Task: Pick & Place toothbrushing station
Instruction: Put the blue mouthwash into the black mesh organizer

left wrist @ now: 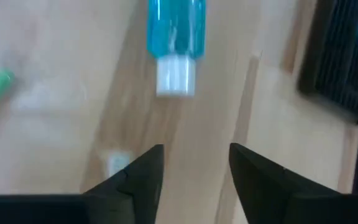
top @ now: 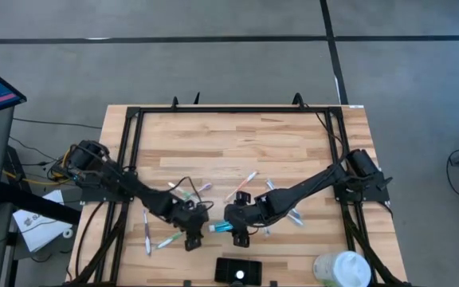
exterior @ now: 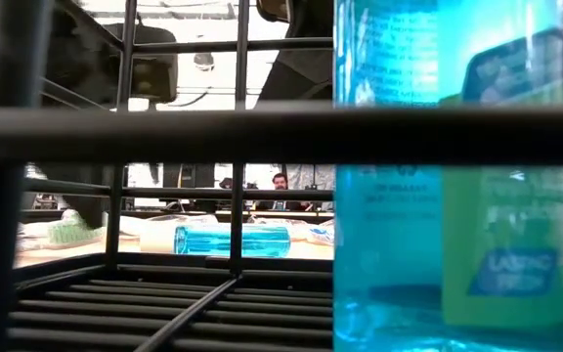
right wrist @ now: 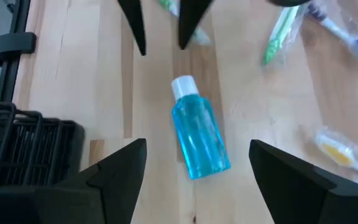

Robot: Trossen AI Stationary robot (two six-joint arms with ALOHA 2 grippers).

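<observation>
A small blue bottle (right wrist: 197, 138) with a white cap (right wrist: 184, 86) lies on its side on the wooden table, between my two grippers. My right gripper (right wrist: 197, 144) is partly open, one finger standing on each side of the bottle's base end without touching it. My left gripper (left wrist: 194, 152) is open and empty, a short way from the cap (left wrist: 176, 74), facing the right gripper. The toothbrushing station (top: 223, 267), a low black wire box, stands at the table's near edge in front of both grippers. A second blue bottle (exterior: 448, 176) stands upright in it.
Several wrapped toothbrushes (top: 245, 183) lie scattered on the table around the grippers, one green (right wrist: 278, 31) and one yellow (right wrist: 334, 149). A white round container (top: 341, 269) stands at the near right corner. A black frame (top: 229, 109) rims the table.
</observation>
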